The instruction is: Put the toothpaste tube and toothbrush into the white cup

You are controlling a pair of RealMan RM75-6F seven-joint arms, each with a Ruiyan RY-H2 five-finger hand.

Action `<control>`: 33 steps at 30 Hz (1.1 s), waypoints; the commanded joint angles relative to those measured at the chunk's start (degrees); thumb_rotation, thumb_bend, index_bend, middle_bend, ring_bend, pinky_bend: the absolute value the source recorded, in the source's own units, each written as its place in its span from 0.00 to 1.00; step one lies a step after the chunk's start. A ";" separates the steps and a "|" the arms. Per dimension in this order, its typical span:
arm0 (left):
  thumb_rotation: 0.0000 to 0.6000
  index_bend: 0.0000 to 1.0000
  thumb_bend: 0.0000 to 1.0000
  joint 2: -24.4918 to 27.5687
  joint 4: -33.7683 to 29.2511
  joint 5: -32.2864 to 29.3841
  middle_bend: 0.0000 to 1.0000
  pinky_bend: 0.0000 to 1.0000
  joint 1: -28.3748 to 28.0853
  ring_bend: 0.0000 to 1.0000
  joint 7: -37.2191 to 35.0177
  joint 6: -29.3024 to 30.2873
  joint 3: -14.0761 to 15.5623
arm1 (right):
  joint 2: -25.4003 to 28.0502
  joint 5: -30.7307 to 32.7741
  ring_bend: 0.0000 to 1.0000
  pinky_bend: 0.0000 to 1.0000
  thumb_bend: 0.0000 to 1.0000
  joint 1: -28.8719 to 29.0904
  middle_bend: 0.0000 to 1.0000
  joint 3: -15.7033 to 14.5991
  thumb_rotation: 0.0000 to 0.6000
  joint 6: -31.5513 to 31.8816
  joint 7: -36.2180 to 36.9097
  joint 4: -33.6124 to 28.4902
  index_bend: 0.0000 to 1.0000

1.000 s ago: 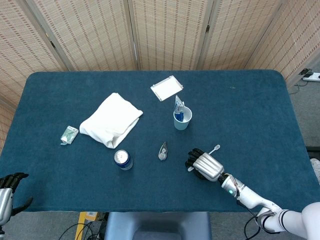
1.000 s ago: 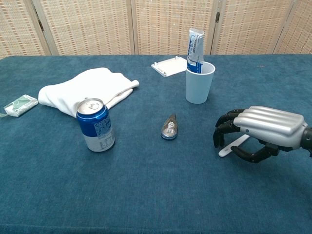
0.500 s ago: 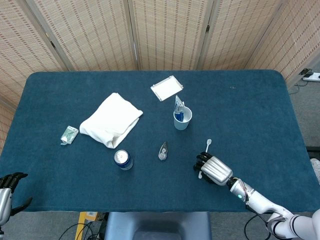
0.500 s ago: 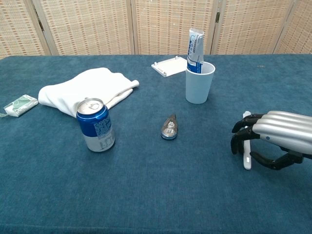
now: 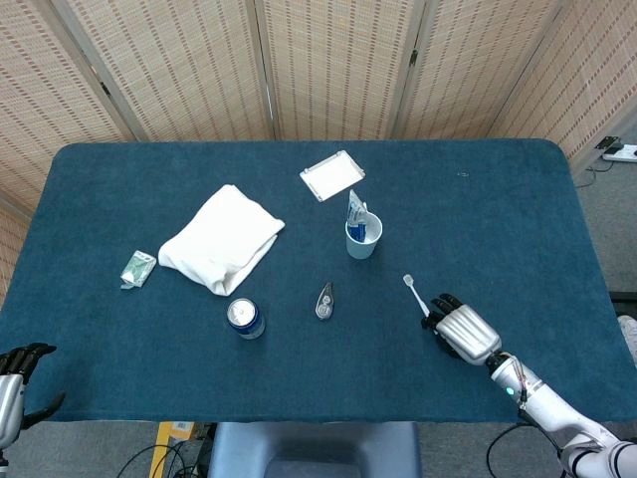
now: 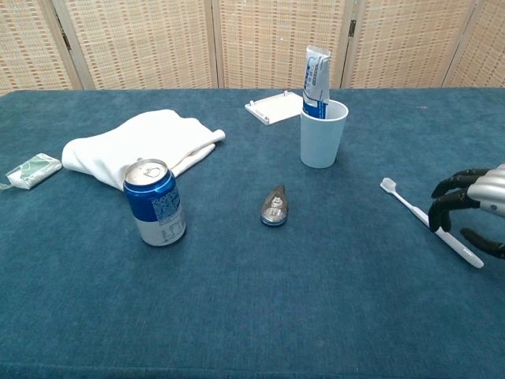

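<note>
The white cup point(image 5: 362, 245) point(image 6: 322, 142) stands right of the table's middle, and the blue-and-white toothpaste tube point(image 5: 354, 210) point(image 6: 316, 79) sticks upright out of it. The white toothbrush point(image 5: 413, 292) point(image 6: 410, 205) lies on the cloth in front and to the right of the cup, its bristle head pointing back toward the cup. My right hand point(image 5: 466, 334) point(image 6: 476, 207) is at the handle end, fingers curled over it and thumb off to the side. My left hand point(image 5: 15, 383) hangs off the near left table corner, fingers apart and holding nothing.
A blue soda can point(image 5: 245, 318) point(image 6: 155, 203) stands near the front left of centre. Between the can and the toothbrush lies a small oval gadget point(image 5: 323, 300) point(image 6: 274, 207). A folded white towel point(image 5: 221, 239), a green packet point(image 5: 137, 268) and a white tray point(image 5: 331, 175) sit farther back.
My right hand has drawn right, taking the handle with it. The brush has swung round, so its head now points back-left instead of right.
</note>
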 commanded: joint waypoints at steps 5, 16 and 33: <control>1.00 0.28 0.27 -0.11 -0.09 0.16 0.26 0.23 -0.33 0.22 0.25 -0.34 -0.07 | -0.86 5.24 0.18 0.18 0.57 -0.44 0.43 4.53 1.00 -0.81 0.82 1.30 0.38; 1.00 0.28 0.27 -0.07 -0.09 -0.04 0.26 0.23 -0.17 0.22 0.26 -0.40 0.08 | -6.46 8.30 0.17 0.18 0.77 1.21 0.41 6.83 1.00 -6.20 2.46 5.66 0.25; 1.00 0.28 0.27 -0.03 -0.39 0.03 0.26 0.23 -0.25 0.22 0.65 -0.79 0.30 | -9.59 3.61 0.17 0.17 0.77 1.25 0.41 4.91 1.00 -3.33 6.63 6.57 0.24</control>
